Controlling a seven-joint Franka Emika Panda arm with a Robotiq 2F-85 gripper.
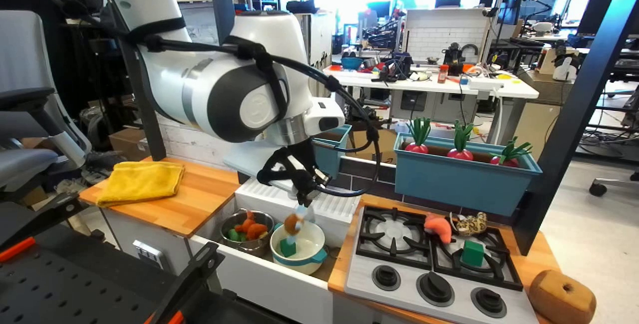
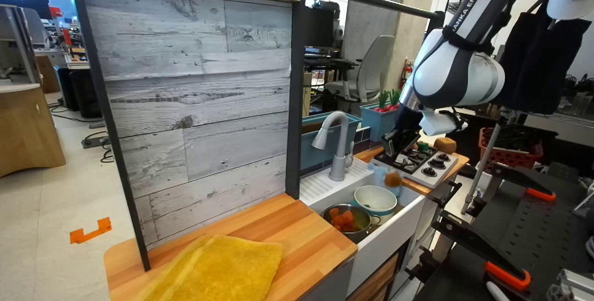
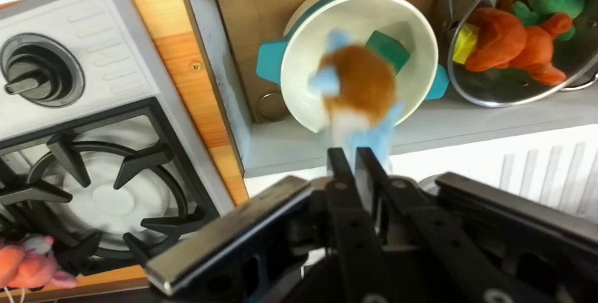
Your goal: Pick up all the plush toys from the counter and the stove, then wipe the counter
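Observation:
My gripper (image 3: pixel 350 153) is shut to a narrow gap, with a brown, white and light-blue plush toy (image 3: pixel 359 79) hanging below its fingertips over the white pot. The toy is blurred; the gripped part is unclear. It also shows in both exterior views (image 1: pixel 293 223) (image 2: pixel 393 179). An orange plush toy (image 3: pixel 537 44) and a green one (image 3: pixel 556 2) lie in the metal pot. A pink-red plush toy (image 1: pixel 439 227) and a spotted tan one (image 1: pixel 472 224) lie on the stove (image 1: pixel 362 269). The wooden counter (image 2: pixel 315 240) bears a folded yellow cloth (image 2: pixel 222 264).
The white pot (image 1: pixel 299 262) and the metal pot (image 1: pixel 254 247) stand side by side in the sink (image 1: pixel 259 284). A green block (image 3: pixel 387 50) is in the white pot; another (image 1: pixel 473 253) is on the stove. A brown loaf-like object (image 1: pixel 561 296), planter (image 1: pixel 464 179) and faucet (image 2: pixel 341 148) stand nearby.

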